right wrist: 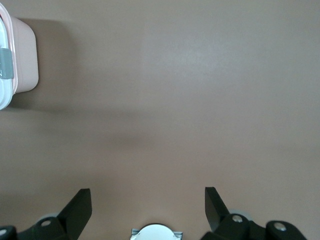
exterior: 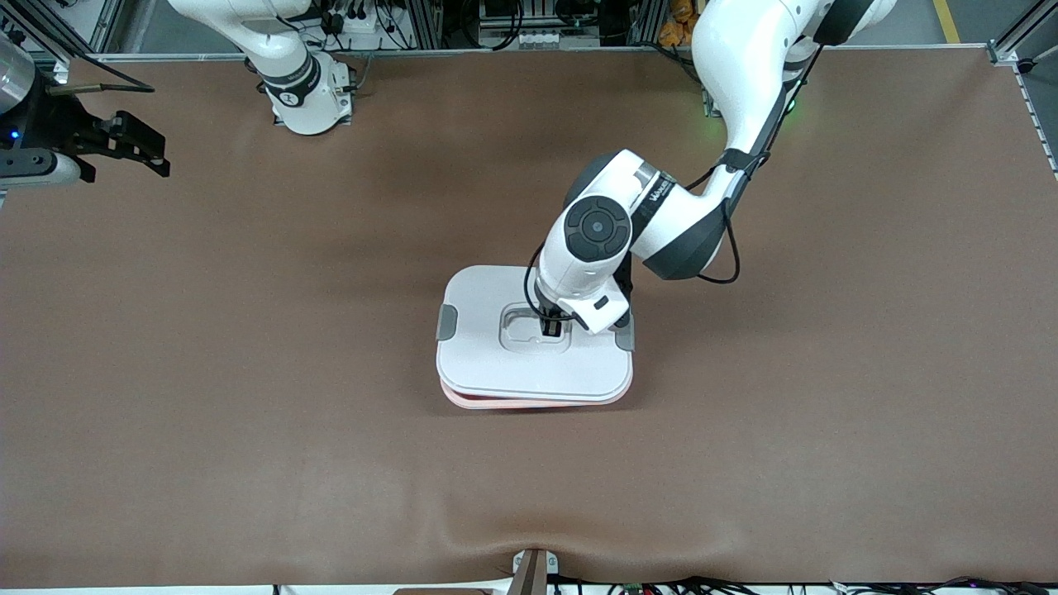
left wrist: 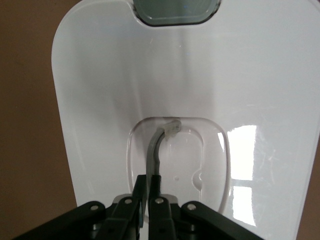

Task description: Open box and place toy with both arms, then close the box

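Box [exterior: 529, 364] with white lid [exterior: 488, 297] mid-tabletop [exterior: 248, 330], directly beneath left end effector [exterior: 551, 325], clenched on grey handle [left wrist: 156, 150] in lid's recess; right end effector [right wrist: 148, 206] released, waiting well apart above bare tabletop.

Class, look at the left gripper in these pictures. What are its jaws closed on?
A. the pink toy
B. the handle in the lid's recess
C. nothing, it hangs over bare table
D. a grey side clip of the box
B: the left gripper has its jaws shut on the handle in the recess of the lid.
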`<state>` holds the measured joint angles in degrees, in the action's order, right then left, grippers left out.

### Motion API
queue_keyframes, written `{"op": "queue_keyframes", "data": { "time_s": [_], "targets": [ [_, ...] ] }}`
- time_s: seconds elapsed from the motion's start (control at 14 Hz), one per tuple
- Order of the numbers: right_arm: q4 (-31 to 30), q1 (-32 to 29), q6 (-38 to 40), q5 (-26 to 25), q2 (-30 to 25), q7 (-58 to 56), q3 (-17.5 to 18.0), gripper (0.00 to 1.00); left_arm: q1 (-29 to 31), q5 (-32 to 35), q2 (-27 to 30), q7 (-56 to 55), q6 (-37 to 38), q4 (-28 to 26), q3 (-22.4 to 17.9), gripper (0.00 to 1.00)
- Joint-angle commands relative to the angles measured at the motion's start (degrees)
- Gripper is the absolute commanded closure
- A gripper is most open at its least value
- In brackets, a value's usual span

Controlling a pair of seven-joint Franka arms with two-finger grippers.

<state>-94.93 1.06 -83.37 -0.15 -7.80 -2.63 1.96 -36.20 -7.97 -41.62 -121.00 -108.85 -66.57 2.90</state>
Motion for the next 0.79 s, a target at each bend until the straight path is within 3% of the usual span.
{"op": "queue_keyframes", "data": {
  "time_s": [0.0, 0.43, 0.71],
  "targets": [
    [1.93, -2.73, -0.31, -1.0, 0.24, -4.56, 0.68, 0.0, -0.97, 1.55, -0.66, -0.2, -0.67, 1.35, -2.02, 1.0],
    [2.9, -3.79, -0.48, -0.73, 1.04, -5.02, 0.77, 0.0, -1.85, 2.52, -0.4, -0.64, -0.58, 1.27, -2.55, 1.0],
    [6.95, -3.35, 0.13, -1.0, 3.67, -5.1, 0.94, 0.0, -2.38, 4.54, -0.13, -4.32, -0.05, 1.18, -2.46, 1.0]
  ]
}}
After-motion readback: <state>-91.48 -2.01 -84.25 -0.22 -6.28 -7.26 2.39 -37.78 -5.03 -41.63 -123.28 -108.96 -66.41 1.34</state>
